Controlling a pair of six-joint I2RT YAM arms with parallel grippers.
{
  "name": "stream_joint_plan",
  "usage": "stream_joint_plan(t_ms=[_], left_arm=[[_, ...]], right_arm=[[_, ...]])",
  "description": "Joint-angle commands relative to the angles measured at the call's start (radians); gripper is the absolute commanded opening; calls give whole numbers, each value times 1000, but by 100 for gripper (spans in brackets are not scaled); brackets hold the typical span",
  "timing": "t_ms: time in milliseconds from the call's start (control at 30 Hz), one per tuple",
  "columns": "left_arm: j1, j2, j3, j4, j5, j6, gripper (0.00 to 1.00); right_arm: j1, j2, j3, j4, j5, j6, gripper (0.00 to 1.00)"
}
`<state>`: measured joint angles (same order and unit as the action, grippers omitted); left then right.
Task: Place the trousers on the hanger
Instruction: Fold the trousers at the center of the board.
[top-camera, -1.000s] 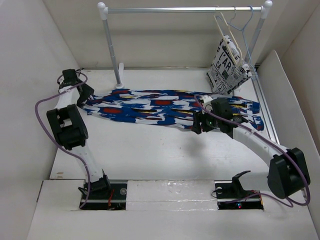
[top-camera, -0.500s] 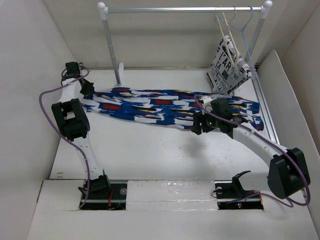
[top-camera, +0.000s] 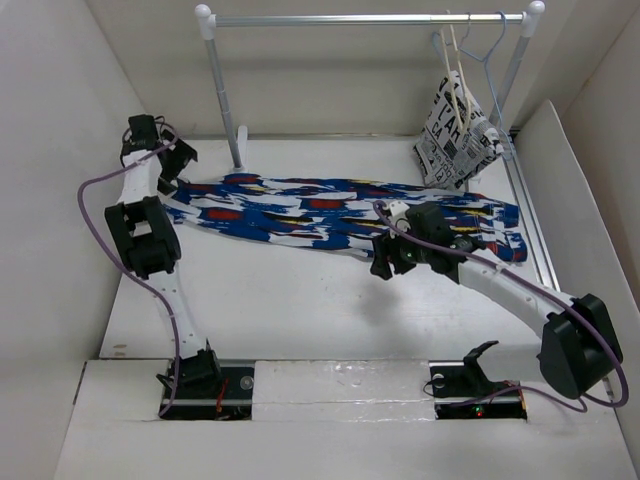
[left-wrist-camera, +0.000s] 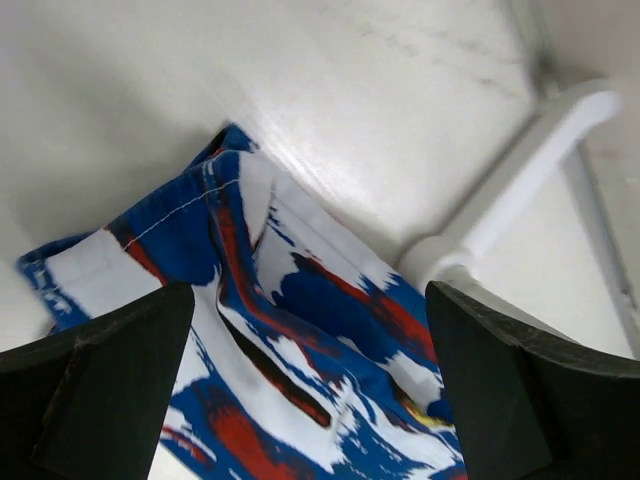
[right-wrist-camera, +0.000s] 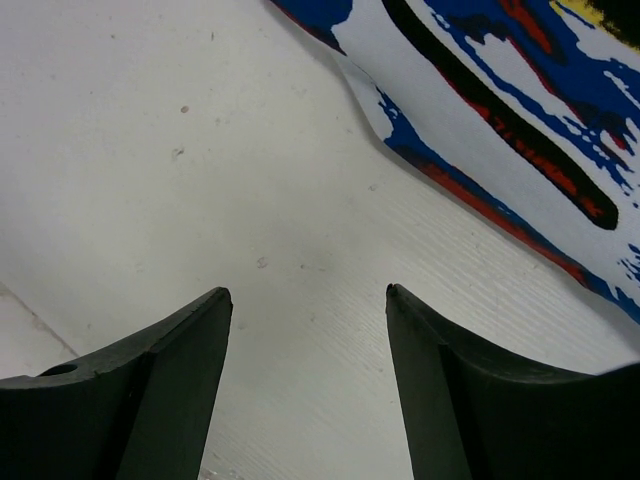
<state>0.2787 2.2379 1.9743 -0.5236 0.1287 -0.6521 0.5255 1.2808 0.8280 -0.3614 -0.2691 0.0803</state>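
Note:
The blue-and-white printed trousers (top-camera: 330, 212) lie flat across the table, stretched from far left to right. The pale beige hanger (top-camera: 462, 80) hangs by its hook on the rail at the far right, beside a light blue wire hanger. My left gripper (top-camera: 172, 172) is open just above the trousers' left end (left-wrist-camera: 290, 340), holding nothing. My right gripper (top-camera: 385, 262) is open and empty over bare table at the trousers' near edge (right-wrist-camera: 500, 110), right of centre.
A white clothes rail (top-camera: 370, 19) on two posts stands at the back; its left post foot (left-wrist-camera: 500, 200) is close to my left gripper. A black-and-white lettered cloth (top-camera: 455, 130) hangs under the hangers. White walls enclose the table on both sides.
My left gripper has lifted off the trousers' left end and drawn back toward the far left corner. My right gripper has shifted left and nearer, off the cloth. The hangers have swung slightly.

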Motion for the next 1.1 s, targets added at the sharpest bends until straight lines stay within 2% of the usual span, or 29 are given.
stream_joint_plan(t_ms=[0,100,167,233,267,300,333,367,400,433,467,500,533,567,600,667,933,1033,1067], left_arm=[[8,-194,35,5,-52,71,99],[37,-262,19,-26,-116,85,99],[51,-322,-88,-12,-161,98,99],[51,-389,-193,-3,-181,103,99],[51,-443,-336,46,-152,91,90],[51,-443,-412,74,-152,82,80],[51,-481,-470,98,-138,68,61],[51,-492,-579,138,-133,56,33],[51,-503,-627,160,-133,43,28],[51,-506,-665,181,-82,22,26],[51,-503,-714,207,-72,11,23],[51,-494,-729,218,-63,0,23],[51,-482,-738,232,-45,-18,24],[51,-474,-744,253,-38,-29,27],[51,-465,-747,267,-32,-37,29],[51,-437,-741,310,-14,-61,38],[51,-278,-660,318,-31,-101,45],[51,-239,-652,315,-40,-104,45],[51,-233,-640,303,-44,-104,45]], right_arm=[[25,-9,19,75,-9,16,69],[34,2,16,95,-10,15,69],[44,5,16,104,-15,12,69],[44,9,16,108,-21,6,60],[44,9,20,110,-21,4,39],[44,9,22,110,-21,4,19],[44,5,25,110,-18,3,8],[44,2,26,108,-13,1,0],[44,-1,31,108,-15,1,0],[44,-9,34,104,-13,-2,0],[44,-14,37,96,-13,-4,4],[44,-17,42,92,-9,-2,11],[44,-21,42,87,-9,-7,20],[44,-32,42,79,-7,-7,35],[44,-38,39,79,-9,-7,40],[44,-50,25,76,-10,-2,45],[44,-90,-1,46,25,29,50],[10,-109,7,0,91,29,61],[-48,-115,-1,-13,93,30,72]])
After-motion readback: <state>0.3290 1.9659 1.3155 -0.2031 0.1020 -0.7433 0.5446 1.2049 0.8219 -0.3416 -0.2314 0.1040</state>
